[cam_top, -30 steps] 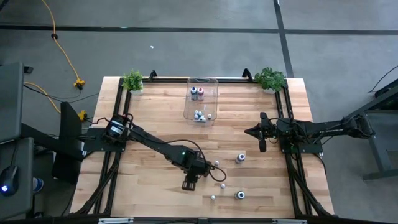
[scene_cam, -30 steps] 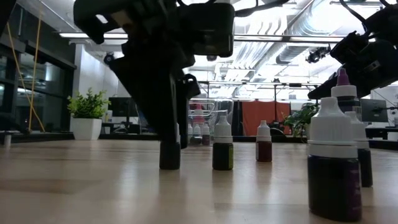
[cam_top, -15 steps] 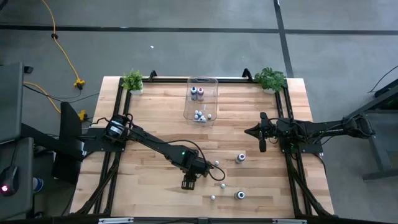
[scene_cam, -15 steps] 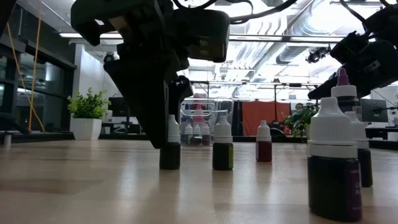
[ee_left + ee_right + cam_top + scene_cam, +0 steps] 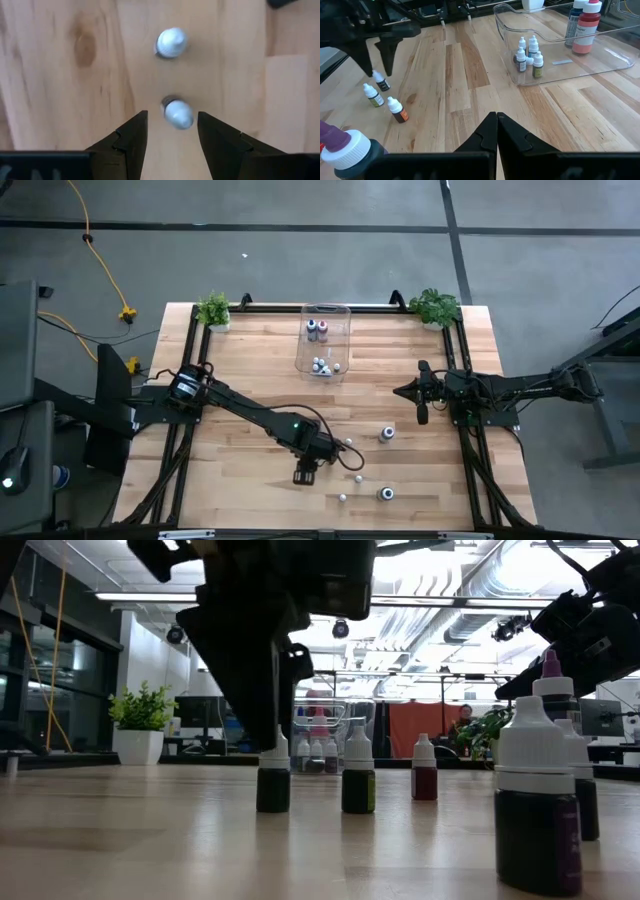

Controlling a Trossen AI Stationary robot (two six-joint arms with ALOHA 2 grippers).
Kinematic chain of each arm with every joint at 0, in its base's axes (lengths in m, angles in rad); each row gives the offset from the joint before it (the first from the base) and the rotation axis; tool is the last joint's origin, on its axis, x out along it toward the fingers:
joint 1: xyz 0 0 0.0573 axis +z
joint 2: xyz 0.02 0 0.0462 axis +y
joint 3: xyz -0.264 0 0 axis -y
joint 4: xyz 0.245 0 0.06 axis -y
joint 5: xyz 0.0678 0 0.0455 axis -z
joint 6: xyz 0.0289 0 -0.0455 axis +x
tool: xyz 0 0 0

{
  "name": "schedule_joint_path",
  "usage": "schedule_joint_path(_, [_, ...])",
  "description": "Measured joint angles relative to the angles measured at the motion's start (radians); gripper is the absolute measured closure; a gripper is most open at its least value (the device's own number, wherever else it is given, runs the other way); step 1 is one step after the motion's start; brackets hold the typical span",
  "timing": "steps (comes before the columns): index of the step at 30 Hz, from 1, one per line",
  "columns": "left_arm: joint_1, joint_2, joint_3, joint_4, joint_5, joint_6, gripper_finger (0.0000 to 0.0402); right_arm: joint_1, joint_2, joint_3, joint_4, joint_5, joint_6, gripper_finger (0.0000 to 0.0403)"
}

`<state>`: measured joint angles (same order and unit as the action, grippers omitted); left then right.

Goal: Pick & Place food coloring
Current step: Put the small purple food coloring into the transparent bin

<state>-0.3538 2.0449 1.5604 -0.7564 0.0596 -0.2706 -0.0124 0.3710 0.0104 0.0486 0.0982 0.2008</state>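
The left gripper [image 5: 170, 131] hangs above the near middle of the counter [image 5: 250, 370], pointing straight down. Its jaws stand apart on either side of a small white-capped food coloring bottle [image 5: 177, 112], which stands upright on the wood; no contact with the cap is visible. A second small bottle [image 5: 171, 42] stands just beyond it, clear of the jaws. In the low view the same bottle [image 5: 273, 780] sits under the dark fingers, with two more small bottles [image 5: 358, 780] in a row beside it.

The right gripper [image 5: 497, 131] waits at the counter's right side, raised off the wood, its jaws pressed together and holding nothing.

The clear bin [image 5: 324, 340] lies at the far middle of the counter, holding several small bottles and a few larger ones. Two larger bottles [image 5: 386, 434] stand on the open wood to the right.
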Motion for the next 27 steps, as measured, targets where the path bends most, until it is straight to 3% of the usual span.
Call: schedule_joint_path(27, [-0.033,0.0,-0.001,0.008,-0.06,-0.023,0.0234,0.0,0.0,0.0,0.0,0.0,0.0,0.0402])
